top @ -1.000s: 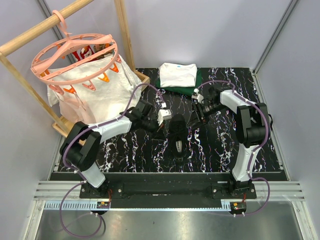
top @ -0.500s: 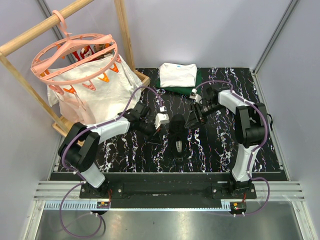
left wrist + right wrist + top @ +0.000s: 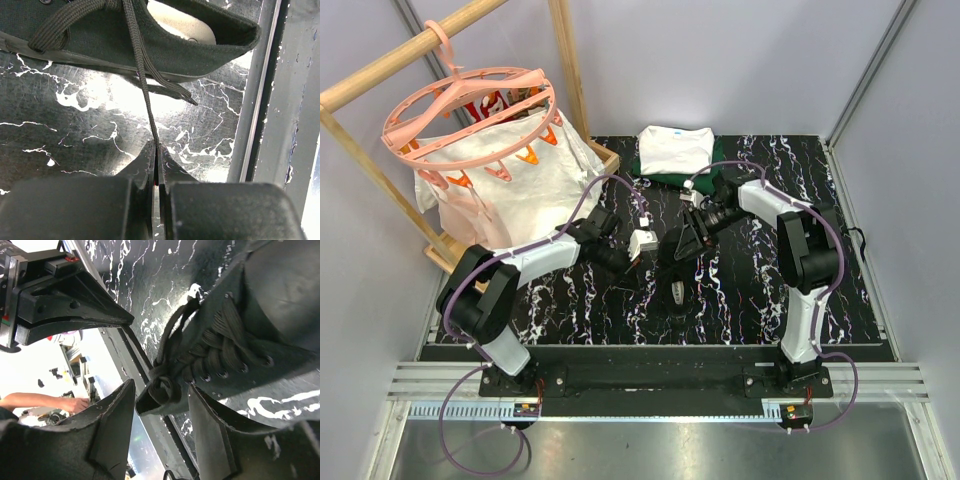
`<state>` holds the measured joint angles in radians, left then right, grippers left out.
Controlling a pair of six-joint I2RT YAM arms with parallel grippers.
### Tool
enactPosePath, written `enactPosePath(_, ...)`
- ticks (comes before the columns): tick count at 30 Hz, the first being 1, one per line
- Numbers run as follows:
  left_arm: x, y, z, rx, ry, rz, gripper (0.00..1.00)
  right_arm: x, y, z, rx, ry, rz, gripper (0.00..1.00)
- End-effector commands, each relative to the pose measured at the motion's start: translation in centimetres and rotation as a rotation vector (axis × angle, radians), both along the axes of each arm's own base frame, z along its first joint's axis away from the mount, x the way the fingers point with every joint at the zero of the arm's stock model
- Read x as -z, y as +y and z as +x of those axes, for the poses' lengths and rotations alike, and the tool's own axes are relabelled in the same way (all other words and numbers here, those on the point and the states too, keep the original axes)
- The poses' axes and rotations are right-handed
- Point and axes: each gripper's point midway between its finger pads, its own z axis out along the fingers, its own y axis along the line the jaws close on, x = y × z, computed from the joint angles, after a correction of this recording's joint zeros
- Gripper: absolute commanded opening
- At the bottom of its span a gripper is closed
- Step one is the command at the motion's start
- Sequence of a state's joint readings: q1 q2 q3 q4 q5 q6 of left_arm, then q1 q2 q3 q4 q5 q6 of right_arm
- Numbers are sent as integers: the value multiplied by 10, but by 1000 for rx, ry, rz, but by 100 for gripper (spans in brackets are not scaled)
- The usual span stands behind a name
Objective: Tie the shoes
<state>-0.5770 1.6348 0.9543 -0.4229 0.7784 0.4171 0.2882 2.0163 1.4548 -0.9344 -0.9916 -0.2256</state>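
Fingers (image 3: 142,167) of the left gripper (image 3: 156,152) were pressed together on one thin black lace (image 3: 145,90), which ran straight and tight from the jaws up to the small black lace-up sneaker (image 3: 100,30). In the top view that gripper (image 3: 642,243) sat just left of the sneaker (image 3: 673,262), a touch further left than a second before, so the lace had been drawn out sideways. A second lace end (image 3: 172,90) lay slack on the black marbled table top (image 3: 75,125). Sneaker stood about mid-table, between both grippers, pale grey patch (image 3: 678,292) at its near end; it had not shifted.

Main change was on the right. The right gripper (image 3: 688,235) had swung left from a spot clear of the sneaker to right over its laced part. Right wrist view showed its fingers (image 3: 112,425) apart, straddling a bunched loop of lace (image 3: 161,387) at the top of the lacing (image 3: 225,340); contact could not be confirmed.

Judged meaning: left side held tension while right side lined up to pinch the loop, so the knot was part-way, and no finished bow showed. Closing off-centre could miss the loop, and more pull from the left could drag the light sneaker.
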Motion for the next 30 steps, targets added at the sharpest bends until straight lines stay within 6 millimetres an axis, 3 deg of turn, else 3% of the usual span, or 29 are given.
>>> enactPosePath(1,-12,1,9,-5,-66,-14,0,-9,13,1,-23,-13,47,55)
enactPosePath(5,-12,0,12,-20,-71,-10,4,-10,14,-4,-30,-12,50,33)
enactPosePath(6,-12,0,13,-29,-64,-11,11,-10,13,-3,-31,-19,47,19)
enactPosePath(8,-18,1,21,-60,-80,-37,22,-11,12,-4,-33,-28,45,7)
enactPosePath(9,-21,4,27,-92,-76,-50,36,-11,11,-5,-33,-31,38,0)
enactPosePath(12,-44,3,56,-153,-189,-116,45,-11,9,-9,-37,-38,33,0)
enactPosePath(16,-62,-4,89,-137,-341,-133,48,-11,5,-12,-40,-58,17,0)
enactPosePath(22,-43,-19,116,-34,-437,-107,49,-9,-1,-20,-48,-75,-12,0)
enactPosePath(23,-47,-23,123,-21,-465,-111,49,-8,-2,-20,-46,-74,-18,0)
enactPosePath(30,-30,-45,122,159,-578,-104,48,-4,-7,-19,-35,-68,-33,0)
